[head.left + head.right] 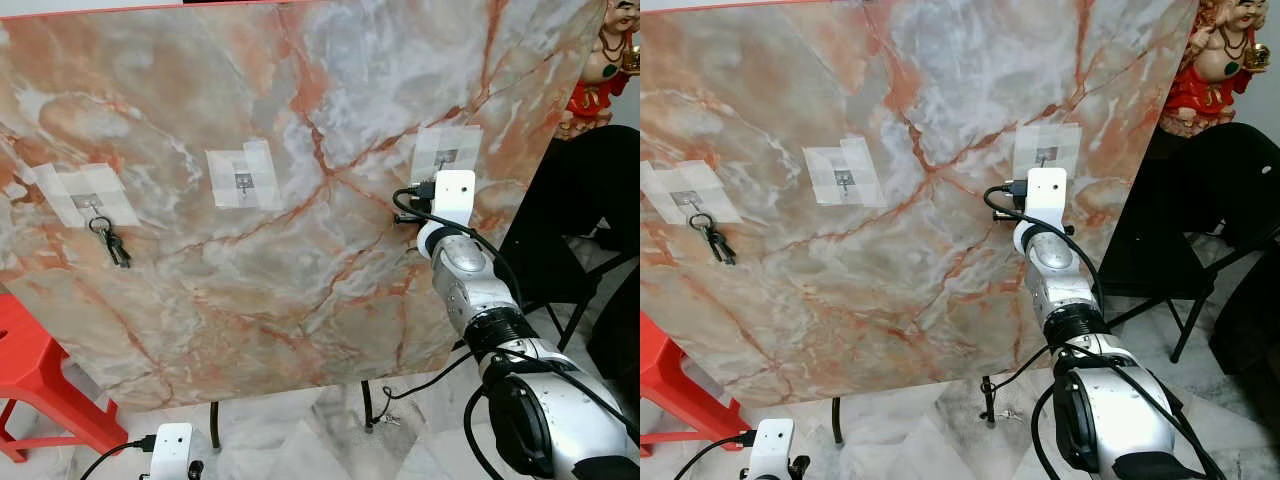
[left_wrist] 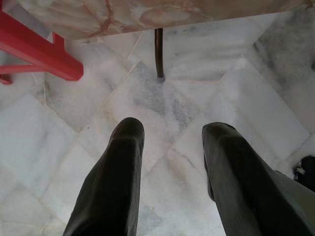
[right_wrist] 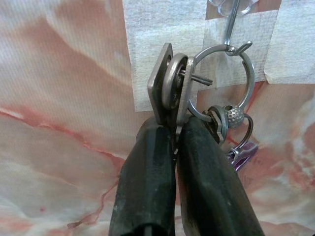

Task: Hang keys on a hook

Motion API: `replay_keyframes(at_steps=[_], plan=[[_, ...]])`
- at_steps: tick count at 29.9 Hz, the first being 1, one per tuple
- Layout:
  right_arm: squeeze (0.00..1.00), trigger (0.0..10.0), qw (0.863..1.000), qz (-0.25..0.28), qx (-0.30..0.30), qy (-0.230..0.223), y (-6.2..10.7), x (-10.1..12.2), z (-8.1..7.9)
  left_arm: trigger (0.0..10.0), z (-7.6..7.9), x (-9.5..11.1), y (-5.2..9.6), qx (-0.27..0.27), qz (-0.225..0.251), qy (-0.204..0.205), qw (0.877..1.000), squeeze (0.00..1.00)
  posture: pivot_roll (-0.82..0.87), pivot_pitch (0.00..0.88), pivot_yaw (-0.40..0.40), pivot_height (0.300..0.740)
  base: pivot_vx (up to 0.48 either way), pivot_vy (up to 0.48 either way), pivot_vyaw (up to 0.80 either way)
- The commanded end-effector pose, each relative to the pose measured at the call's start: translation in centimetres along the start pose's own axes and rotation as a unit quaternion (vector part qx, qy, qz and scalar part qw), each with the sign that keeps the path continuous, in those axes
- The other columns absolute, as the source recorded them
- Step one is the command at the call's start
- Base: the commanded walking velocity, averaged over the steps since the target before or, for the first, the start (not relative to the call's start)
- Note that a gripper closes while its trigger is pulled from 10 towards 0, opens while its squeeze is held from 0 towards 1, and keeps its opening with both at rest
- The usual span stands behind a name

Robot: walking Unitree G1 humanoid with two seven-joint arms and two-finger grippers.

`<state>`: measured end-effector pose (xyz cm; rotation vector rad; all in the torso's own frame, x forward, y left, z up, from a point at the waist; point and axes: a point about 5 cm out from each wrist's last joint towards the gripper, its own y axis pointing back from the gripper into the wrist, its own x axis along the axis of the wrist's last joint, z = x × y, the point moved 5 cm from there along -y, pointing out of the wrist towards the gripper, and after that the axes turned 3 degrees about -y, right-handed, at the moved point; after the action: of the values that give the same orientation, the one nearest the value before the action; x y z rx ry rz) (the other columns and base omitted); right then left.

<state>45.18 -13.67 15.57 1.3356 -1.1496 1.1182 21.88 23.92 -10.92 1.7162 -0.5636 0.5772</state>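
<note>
A marble board [image 1: 300, 250] carries three taped wire hooks. One bunch of keys [image 1: 108, 240] hangs from the left hook, and the middle hook [image 1: 243, 182] is bare. My right arm reaches up to the right hook [image 1: 446, 157]. In the right wrist view my right gripper [image 3: 174, 130] is shut on a flat metal tag [image 3: 170, 83] of a second key bunch. Its ring [image 3: 224, 78] lies across the bend of the hook [image 3: 231, 29], with a small ball and keys dangling below. My left gripper [image 2: 174, 130] hangs open over the floor.
A red stool [image 1: 40, 390] stands at the lower left beside the board. A black chair [image 1: 580, 230] and a red figurine [image 1: 600, 60] are to the right. The board's thin dark leg [image 2: 158, 54] meets the marble floor below it.
</note>
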Motion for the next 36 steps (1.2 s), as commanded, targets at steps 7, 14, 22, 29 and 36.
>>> replay_keyframes(at_steps=[7,14,22,29,36], plan=[[1.0,10.0,0.999,0.036,0.012,-0.017,0.0,1.6,-0.6,10.0,-0.2,-0.5,0.1,-0.002,-0.009,-0.005,1.0,0.0,0.03,0.0,0.011,0.723,0.0,0.0,0.0],[1.0,10.0,0.999,0.041,0.014,-0.021,0.0,1.7,-0.6,10.0,-0.3,-0.5,0.1,-0.002,-0.009,-0.005,1.0,0.0,0.03,0.0,0.012,0.723,0.0,0.0,0.0],[1.0,10.0,0.998,0.053,0.02,-0.026,0.4,1.3,-0.8,10.0,-0.3,-0.6,0.1,-0.002,-0.011,-0.006,1.0,0.0,0.03,0.0,0.011,0.723,0.0,0.0,0.0],[0.95,10.0,0.997,0.063,0.013,-0.032,1.9,-0.8,0.2,10.0,-0.2,-0.8,0.1,-0.004,-0.015,-0.007,1.0,0.0,0.03,0.0,0.013,0.723,0.0,0.0,0.0],[0.0,10.0,1.0,0.004,-0.007,-0.026,3.0,-5.2,1.5,10.0,-0.2,-0.9,0.1,-0.004,-0.016,-0.008,1.0,0.0,0.03,0.0,0.014,0.723,0.0,0.0,0.0]])
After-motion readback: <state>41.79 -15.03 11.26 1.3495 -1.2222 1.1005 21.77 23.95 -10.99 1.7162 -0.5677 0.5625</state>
